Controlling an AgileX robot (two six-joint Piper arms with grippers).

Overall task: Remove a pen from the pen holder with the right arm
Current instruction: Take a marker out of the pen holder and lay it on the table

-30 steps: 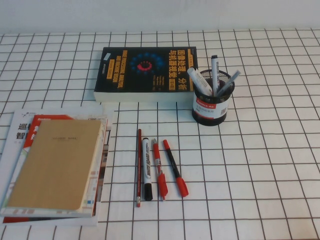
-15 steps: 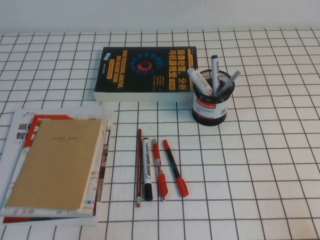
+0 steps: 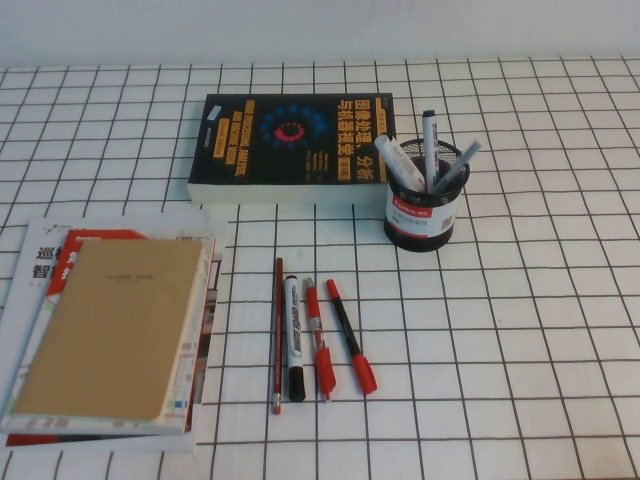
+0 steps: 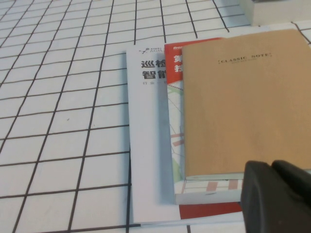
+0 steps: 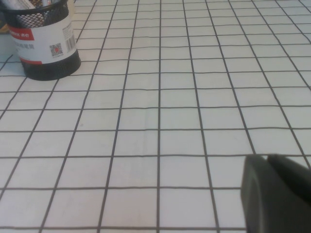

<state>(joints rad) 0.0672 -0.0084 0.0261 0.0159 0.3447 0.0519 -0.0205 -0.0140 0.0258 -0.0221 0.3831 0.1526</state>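
A black mesh pen holder [image 3: 420,205] with a red-and-white label stands right of centre on the gridded table. Several grey and white pens [image 3: 429,150] stick up out of it. In the right wrist view the pen holder [image 5: 46,46] is far off across bare grid squares. My right gripper [image 5: 268,159] hangs low over the table, shut and empty, well away from the holder. My left gripper [image 4: 271,166] is shut on nothing, just above the near edge of a tan notebook [image 4: 243,102]. Neither arm shows in the high view.
A dark book [image 3: 290,148] lies left of the holder. Several pens and a marker [image 3: 318,335] lie side by side at the table's middle front. The tan notebook [image 3: 110,330] tops a stack of booklets at the front left.
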